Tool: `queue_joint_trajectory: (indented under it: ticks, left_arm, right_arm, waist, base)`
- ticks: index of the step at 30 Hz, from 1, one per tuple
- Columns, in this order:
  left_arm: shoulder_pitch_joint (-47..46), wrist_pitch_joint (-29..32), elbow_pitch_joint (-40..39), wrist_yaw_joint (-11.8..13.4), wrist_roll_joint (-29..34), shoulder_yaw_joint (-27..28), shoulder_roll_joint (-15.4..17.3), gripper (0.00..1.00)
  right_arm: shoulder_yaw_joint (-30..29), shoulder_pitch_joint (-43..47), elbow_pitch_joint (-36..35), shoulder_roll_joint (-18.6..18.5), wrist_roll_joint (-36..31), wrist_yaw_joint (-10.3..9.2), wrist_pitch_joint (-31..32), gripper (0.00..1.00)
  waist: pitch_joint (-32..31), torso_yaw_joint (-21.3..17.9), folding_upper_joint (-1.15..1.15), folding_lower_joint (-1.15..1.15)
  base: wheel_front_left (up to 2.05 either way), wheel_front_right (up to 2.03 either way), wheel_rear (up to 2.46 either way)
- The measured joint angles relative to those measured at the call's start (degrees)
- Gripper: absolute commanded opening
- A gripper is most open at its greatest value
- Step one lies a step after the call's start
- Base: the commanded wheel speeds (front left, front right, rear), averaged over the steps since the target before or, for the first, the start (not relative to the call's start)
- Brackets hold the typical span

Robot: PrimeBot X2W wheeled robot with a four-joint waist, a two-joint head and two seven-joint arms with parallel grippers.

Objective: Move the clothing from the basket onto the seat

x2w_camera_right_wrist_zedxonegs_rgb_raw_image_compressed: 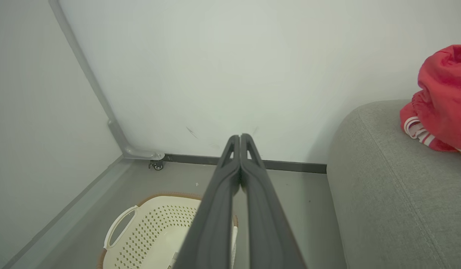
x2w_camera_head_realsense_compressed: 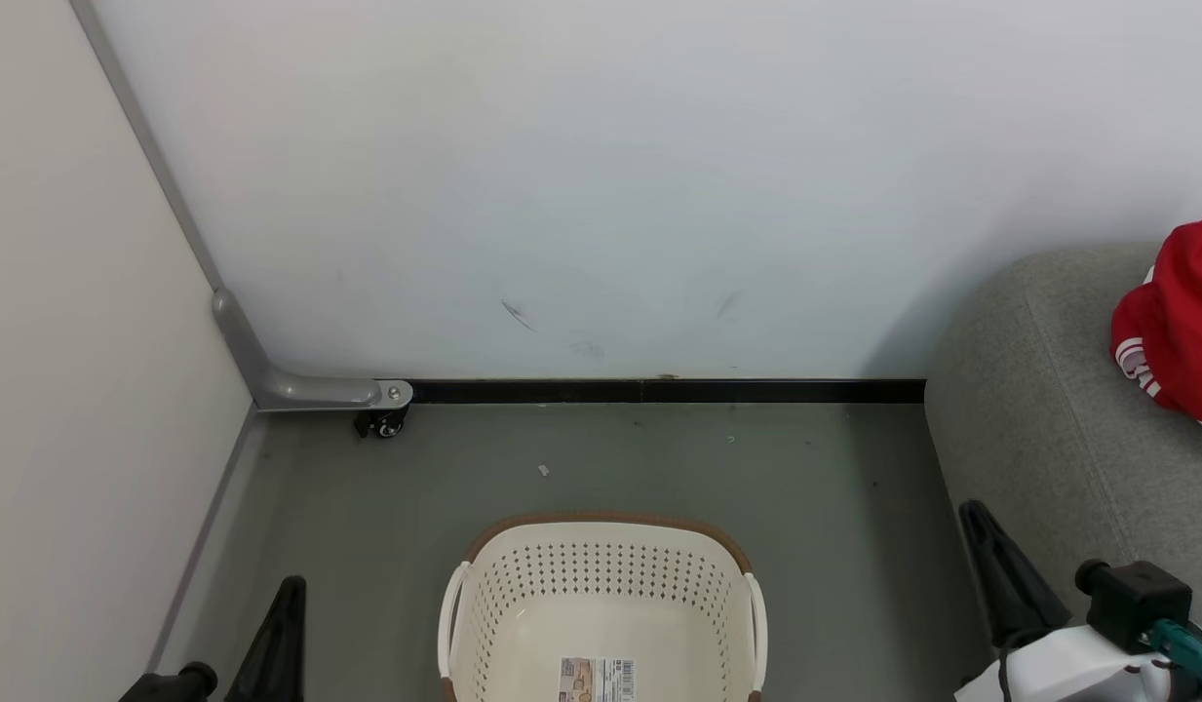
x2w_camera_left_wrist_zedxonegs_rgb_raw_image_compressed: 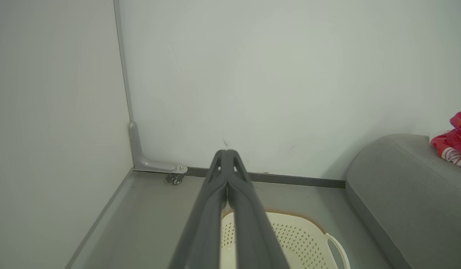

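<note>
In the head view we see the basket (x2w_camera_head_realsense_compressed: 601, 575) at the bottom centre of the frame. It stands on the grey floor (x2w_camera_head_realsense_compressed: 367, 546), and its cream bottom shows around a label sticker (x2w_camera_head_realsense_compressed: 597, 680). The clothing (x2w_camera_head_realsense_compressed: 1181, 322) lies at the right edge of the frame, a red heap with white stripes resting on the seat (x2w_camera_head_realsense_compressed: 1039, 419), which takes up the lower right. Floor shows between basket and seat. In the left wrist view we find the left gripper (x2w_camera_left_wrist_zedxonegs_rgb_raw_image_compressed: 226, 154) closed tight, fingertips touching and holding nothing, its fingers crossing the basket at the bottom of the frame. In the right wrist view the right gripper (x2w_camera_right_wrist_zedxonegs_rgb_raw_image_compressed: 239, 139) is likewise pressed together and empty, with the basket at lower left and the seat at right. A small caster wheel (x2w_camera_head_realsense_compressed: 386, 424) sits under a grey bracket (x2w_camera_head_realsense_compressed: 298, 390) at the foot of the wall (x2w_camera_head_realsense_compressed: 659, 195), left of centre.
</note>
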Motion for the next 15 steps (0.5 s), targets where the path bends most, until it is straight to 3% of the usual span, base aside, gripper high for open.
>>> queue_joint_trajectory:
  ticks: [15]
  left_arm:
    - [-1.0,3.3,2.0,-0.5,-11.9,1.0,-0.1,0.00]
  right_arm:
    - [-2.2,-1.3,2.3,0.2,14.6,0.00,4.1,0.00]
  waist:
    - [0.1,-0.5,0.00,0.03]
  base:
    - [0.00,0.00,0.00]
